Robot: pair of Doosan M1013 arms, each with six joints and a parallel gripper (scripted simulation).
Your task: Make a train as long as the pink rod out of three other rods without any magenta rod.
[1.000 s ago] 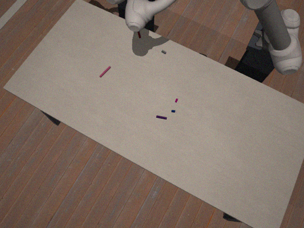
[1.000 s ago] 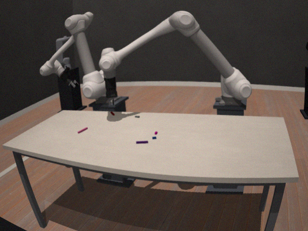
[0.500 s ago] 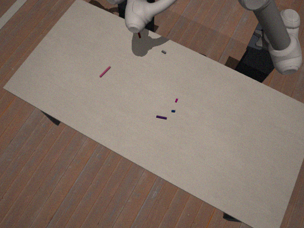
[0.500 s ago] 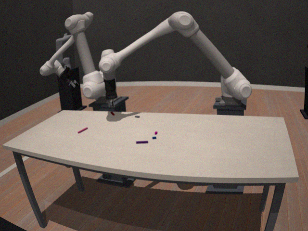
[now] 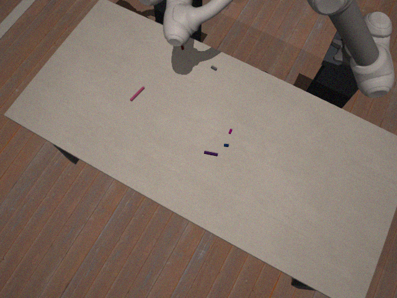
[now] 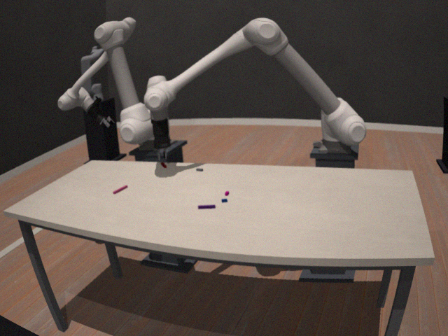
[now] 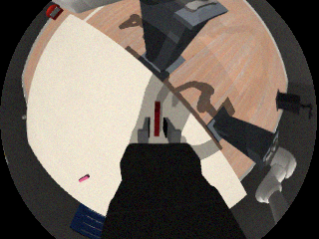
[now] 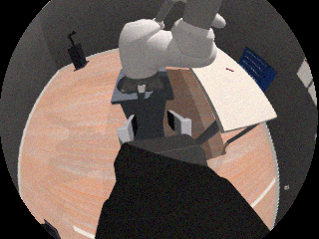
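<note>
The bench [image 5: 272, 192] [image 6: 289, 224] [image 7: 75, 100] [image 8: 239, 95] is topped by a broad, pale rectangular slab with a matt, finely speckled surface, supported on dark straight legs. Above it, the smooth, off-white tubular left arm [image 5: 179, 22] [image 6: 217, 50] is bent in a high arch, its wrist directed downward near the bench's edge. The similarly rounded right arm [image 6: 122, 75] [image 8: 140, 50] is folded, and its wrist is held beyond the bench. The right hand [image 6: 107, 121] [image 8: 152, 119] is spread wide, its pads well apart. The left hand [image 6: 162, 159] [image 7: 157, 122] is partly spread, with one finger on each side of the red rod but not clamped on it.

The straight, slender pink rod [image 5: 137, 94] [image 6: 120, 189] [image 7: 84, 177] [image 8: 229, 69] is laid flat and diagonally on the bench. The dark red rod [image 5: 182, 47] [image 6: 164, 165] [image 7: 158, 119] is located beneath the left hand, in shadow. The purple rod [image 5: 211, 153] [image 6: 206, 206] is laid flat, near the two smallest pieces. The short grey rod [image 5: 213, 67] [image 6: 199, 169] is placed between the red and magenta rods. The stubby magenta rod [image 5: 230, 131] [image 6: 227, 193] and the blockish blue rod [image 5: 226, 145] [image 6: 224, 200] are separated by a small gap.

left gripper [image 6: 162, 156] [image 7: 158, 127] | dropped a fair bit over the last second, so its fingertips are now way closer to the red rod [image 5: 182, 47] [image 6: 164, 165] [image 7: 158, 119] | arm's wrist [image 5: 176, 33] [image 6: 155, 99] came down too
</note>
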